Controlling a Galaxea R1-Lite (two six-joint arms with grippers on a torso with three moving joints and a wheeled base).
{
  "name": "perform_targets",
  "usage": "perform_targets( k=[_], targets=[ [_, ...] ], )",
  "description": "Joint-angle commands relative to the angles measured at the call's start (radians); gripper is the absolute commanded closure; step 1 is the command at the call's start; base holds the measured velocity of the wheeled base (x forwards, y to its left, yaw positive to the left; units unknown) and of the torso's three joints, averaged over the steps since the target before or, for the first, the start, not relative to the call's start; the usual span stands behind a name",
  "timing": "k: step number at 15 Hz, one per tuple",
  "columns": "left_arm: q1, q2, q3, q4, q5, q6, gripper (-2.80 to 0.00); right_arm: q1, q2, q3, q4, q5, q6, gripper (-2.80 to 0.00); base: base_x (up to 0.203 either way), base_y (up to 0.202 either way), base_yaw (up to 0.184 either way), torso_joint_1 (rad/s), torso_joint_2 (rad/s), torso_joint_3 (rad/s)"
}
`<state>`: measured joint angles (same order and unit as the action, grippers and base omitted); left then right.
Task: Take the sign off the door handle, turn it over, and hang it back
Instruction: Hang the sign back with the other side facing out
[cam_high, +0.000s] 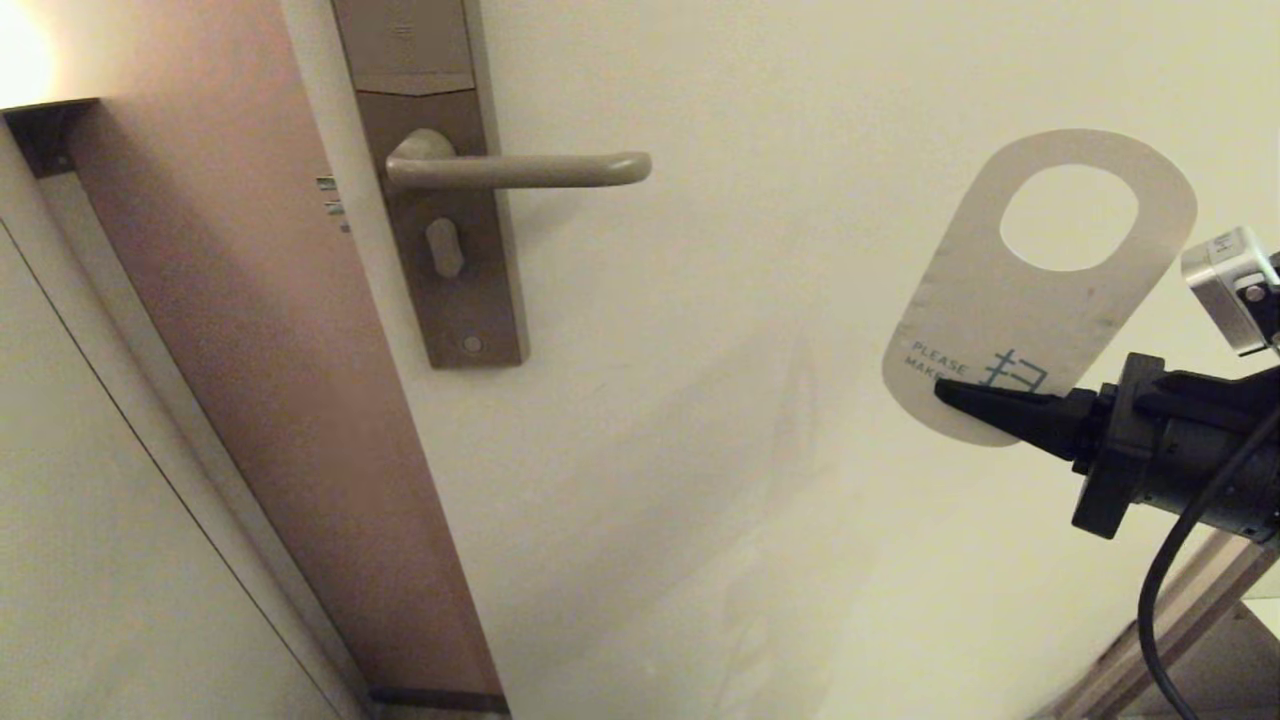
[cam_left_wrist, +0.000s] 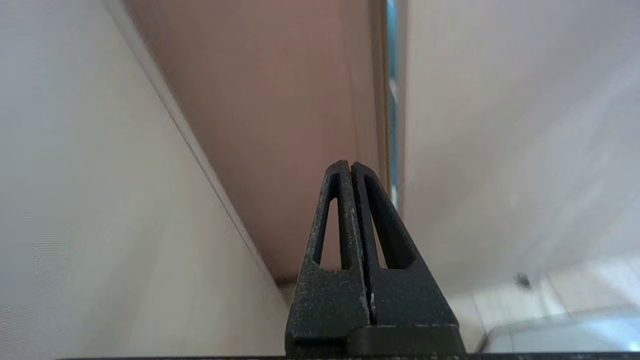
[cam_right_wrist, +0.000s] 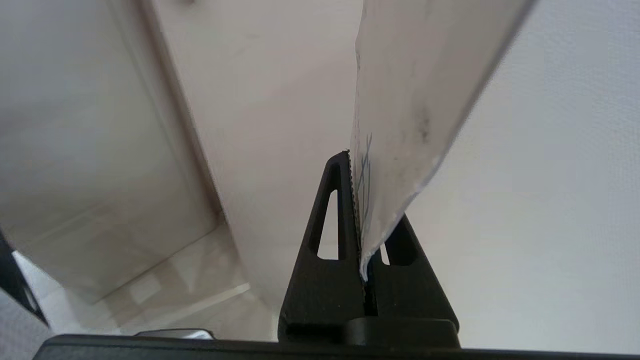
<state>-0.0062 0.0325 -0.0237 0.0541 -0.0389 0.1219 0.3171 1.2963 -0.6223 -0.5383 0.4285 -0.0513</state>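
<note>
Right claw (cam_high: 945, 392) pinches the flat rounded white sign (cam_high: 1030, 300) with oval hole

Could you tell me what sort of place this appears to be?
Probably a hotel room doorway: a door handle on a tall lock plate, and a "please make up" sign held by the right gripper.

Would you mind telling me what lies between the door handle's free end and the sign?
Nothing: in the head view only bare door lies between the door handle and the sign held by the right gripper.
</note>
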Motion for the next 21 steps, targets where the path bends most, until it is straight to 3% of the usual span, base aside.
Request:
perform_targets(
  k=[1, 5, 10, 12, 21],
  targets=[
    [0.0, -0.032, 0.011, -0.024, 0.018, -0.002, 0.0, -0.01, 0.006, -0.002, -0.003, 0.003, 0.002, 0.0, 0.0, 0.0, 0.0, 0.0, 0.0, 0.0],
    [0.001, -0.032, 0.011, -0.027, -0.01, 0.012, 0.0, -0.01, 0.032, 0.006, -0.003, 0.003, 0.005, 0.0, 0.0, 0.0, 0.0, 0.0, 0.0, 0.0],
    [0.0, -0.032, 0.014, -0.031, 0.001, -0.03, 0.0, -0.044, 0.005, 0.027, -0.002, -0.009, 0.021, 0.0, 0.0, 0.0, 0.0, 0.0, 0.0, 0.0],
    [0.002, -0.032, 0.014, -0.031, 0.002, -0.053, 0.0, -0.061, -0.016, 0.059, -0.002, -0.062, 0.027, 0.0, 0.0, 0.0, 0.0, 0.0, 0.0, 0.0],
    [0.002, -0.032, 0.014, -0.031, 0.011, -0.07, 0.0, -0.062, -0.097, 0.11, -0.002, -0.079, 0.094, 0.0, 0.0, 0.0, 0.0, 0.0, 0.0, 0.0]
  ],
)
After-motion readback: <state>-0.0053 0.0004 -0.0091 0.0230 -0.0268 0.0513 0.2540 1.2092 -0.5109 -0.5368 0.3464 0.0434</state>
